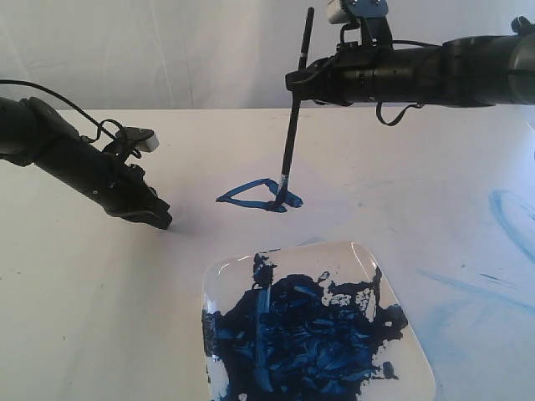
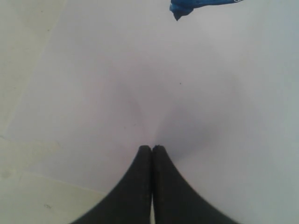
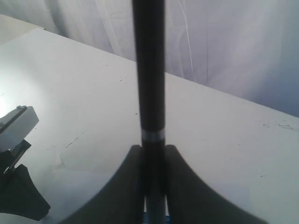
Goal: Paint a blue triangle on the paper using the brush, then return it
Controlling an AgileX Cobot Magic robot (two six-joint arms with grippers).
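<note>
On the left, the left gripper (image 1: 155,219) sits low over the thin pale white paper (image 2: 187,93). Its black fingers (image 2: 142,161) are pressed together with nothing between them. It lies well to the left of the painted mark and has no part in the stroke. Toward the middle lies the small flattened blue triangle (image 1: 247,186) in thick dark-blue strokes, its outline apparently closed. Its long axis runs left to right across the exterior view. On its right corner stands the long thin black-handled brush (image 1: 292,134), its blue-stained bristles touching the paint. It is nearly upright, with the handle top leaning slightly rightward. The right gripper (image 1: 298,81) is clamped partly closed on the upper handle, just below the narrow silver band in the wrist view, so this arm alone carries the tool. The square white glossy plate (image 1: 359,251), smeared with dark-blue paint, sits nearer the camera, below and slightly right of the triangle on the cream surface (image 2: 23,196). The next move is probably a straight lift off the corner. No resting place for the tool is visible.
</note>
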